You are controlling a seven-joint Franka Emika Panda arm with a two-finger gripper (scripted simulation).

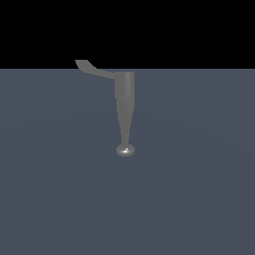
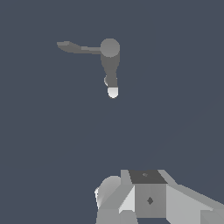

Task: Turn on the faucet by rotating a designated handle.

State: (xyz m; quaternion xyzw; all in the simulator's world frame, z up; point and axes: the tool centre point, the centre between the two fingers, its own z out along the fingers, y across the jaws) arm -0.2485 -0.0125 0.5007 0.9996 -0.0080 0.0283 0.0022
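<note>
So the faucet [image 1: 124,99] sits out in the middle of the plain grey floor [image 1: 199,199], cylindrical body at the far end in the exterior view, tapering down to a thin spout that ends in a shiny little rounded knob [image 1: 125,150]. The handle [image 1: 94,69] I'm after is the thin curved lever sticking out of the body toward the exterior view's left, flared flat tip at the end.

From my wrist cam I'm looking down on the whole thing: body, spout, and the lever [image 2: 76,48] poking out sideways. It's well apart from me, nothing touching it. All I can see of my own gripper [image 2: 144,201] is a chunk of white and grey housing at the edge of the picture, and the fingertips themselves are cut off, so honestly I can't tell if my fingers are spread or closed. They're not holding anything as far as I can see.

Progress-wise: basically zero, I'd say. Lever looks untouched, so the whole approach, contact and rotation is left to do.
</note>
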